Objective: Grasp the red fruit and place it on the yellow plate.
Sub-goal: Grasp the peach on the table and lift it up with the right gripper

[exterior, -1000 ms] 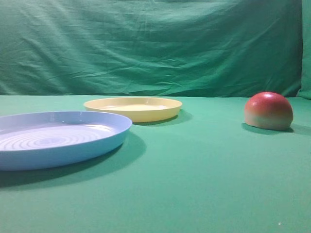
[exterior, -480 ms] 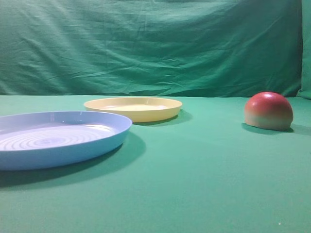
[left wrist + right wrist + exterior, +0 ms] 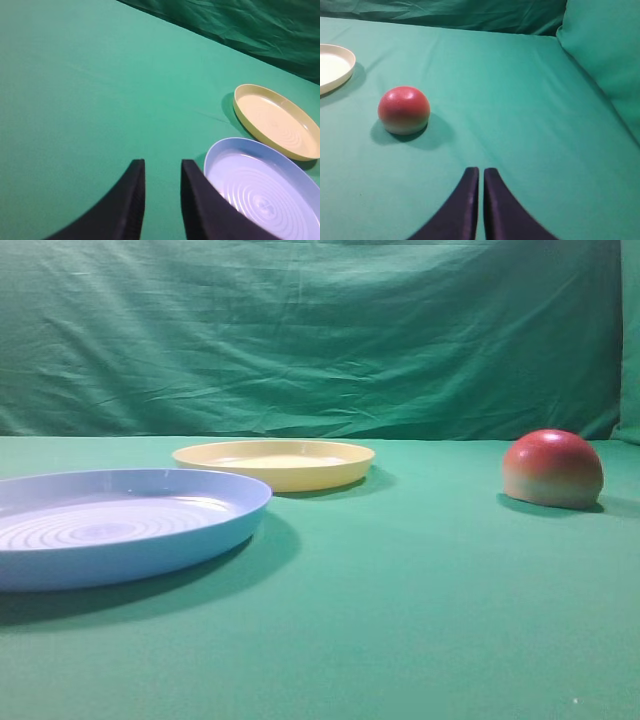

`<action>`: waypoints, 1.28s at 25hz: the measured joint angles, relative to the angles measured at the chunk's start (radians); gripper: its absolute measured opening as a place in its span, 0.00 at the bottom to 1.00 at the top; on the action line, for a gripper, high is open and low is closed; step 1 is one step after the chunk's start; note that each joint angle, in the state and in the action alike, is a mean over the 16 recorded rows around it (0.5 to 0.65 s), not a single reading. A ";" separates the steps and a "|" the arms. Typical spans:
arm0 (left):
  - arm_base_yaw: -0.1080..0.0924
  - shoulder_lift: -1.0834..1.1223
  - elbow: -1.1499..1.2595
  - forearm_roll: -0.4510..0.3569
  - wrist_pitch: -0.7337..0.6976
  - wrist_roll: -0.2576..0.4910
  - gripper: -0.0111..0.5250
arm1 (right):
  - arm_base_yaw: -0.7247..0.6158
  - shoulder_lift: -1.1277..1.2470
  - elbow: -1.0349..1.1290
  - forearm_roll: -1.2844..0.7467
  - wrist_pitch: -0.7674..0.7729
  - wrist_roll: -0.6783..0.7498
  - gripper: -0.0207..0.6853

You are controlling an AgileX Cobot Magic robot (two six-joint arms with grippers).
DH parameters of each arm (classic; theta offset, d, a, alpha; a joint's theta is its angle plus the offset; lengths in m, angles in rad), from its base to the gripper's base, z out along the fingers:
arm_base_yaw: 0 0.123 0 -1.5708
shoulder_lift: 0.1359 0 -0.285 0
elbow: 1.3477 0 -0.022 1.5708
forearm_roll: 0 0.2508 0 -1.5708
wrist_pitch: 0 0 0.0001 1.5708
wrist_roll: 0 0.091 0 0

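Note:
The red fruit rests dome-up on the green cloth at the right; in the right wrist view the red fruit lies ahead and to the left of my right gripper, which is shut on nothing. The yellow plate sits at the middle back, bare inside; the yellow plate also shows in the left wrist view, and its rim at the right wrist view's left edge. My left gripper is open and holds nothing, beside the blue plate. Neither gripper shows in the exterior view.
A larger light-blue plate with concentric rings sits at the front left, just right of my left gripper's fingers. A green cloth backdrop hangs behind the table, and a raised green fold stands at the right.

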 joint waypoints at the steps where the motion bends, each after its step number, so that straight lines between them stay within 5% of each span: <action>1: 0.000 0.000 0.000 0.000 0.000 0.000 0.31 | 0.000 0.000 0.000 -0.002 0.000 0.000 0.03; 19: 0.000 0.000 0.000 0.000 0.000 0.000 0.31 | 0.008 0.018 -0.080 0.182 -0.110 -0.003 0.03; 32: 0.000 0.000 0.000 0.000 0.000 0.000 0.31 | 0.041 0.380 -0.389 0.269 0.178 -0.217 0.03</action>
